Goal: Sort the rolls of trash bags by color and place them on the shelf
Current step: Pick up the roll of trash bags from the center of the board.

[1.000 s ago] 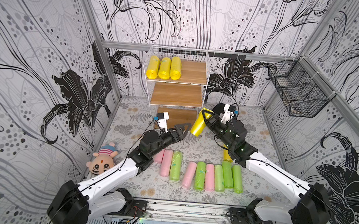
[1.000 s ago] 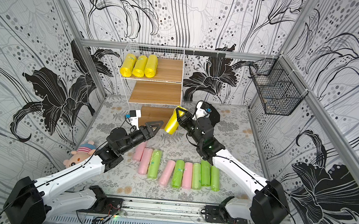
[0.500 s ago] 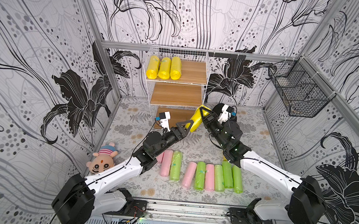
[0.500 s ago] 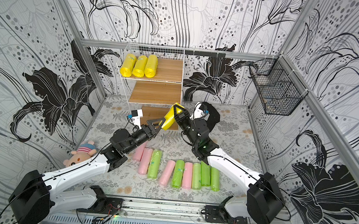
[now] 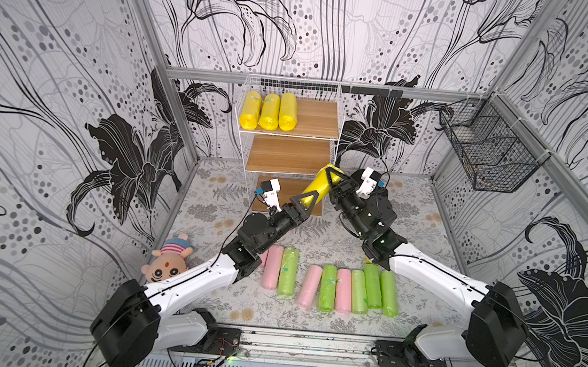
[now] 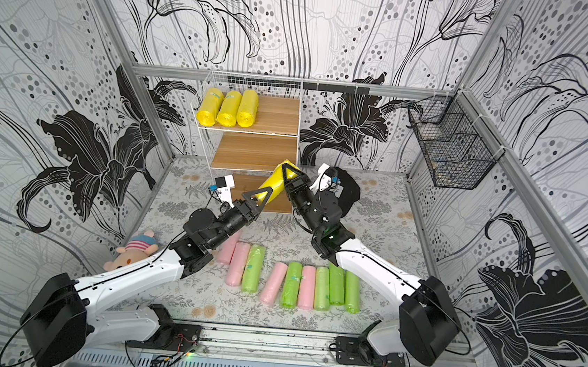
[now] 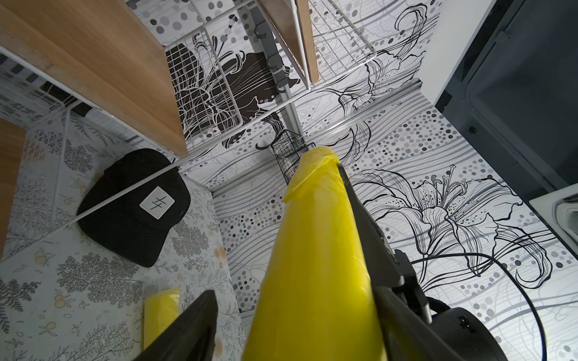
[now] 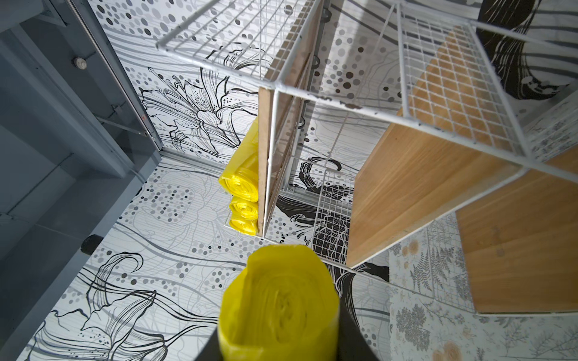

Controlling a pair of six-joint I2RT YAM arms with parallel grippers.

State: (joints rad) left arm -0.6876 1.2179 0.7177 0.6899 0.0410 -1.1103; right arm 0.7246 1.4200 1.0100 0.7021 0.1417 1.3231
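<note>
Handover posture at frame centre: right gripper [image 5: 325,177] jaws pinch the yellow roll [image 5: 315,189] tilted before the shelf [image 5: 289,154], left gripper [image 5: 307,198] jaws spread astride its lower end, evidently to receive it.

Top board [image 5: 318,119] has open room beside 3 yellow rolls [image 5: 269,111].

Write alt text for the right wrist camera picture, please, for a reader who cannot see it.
A yellow roll of trash bags fills the foreground, seen end-on and held between dark jaws. Beyond it stands the shelf, white wire frame and wooden boards, with three more yellow rolls lying side by side on one board.
</note>
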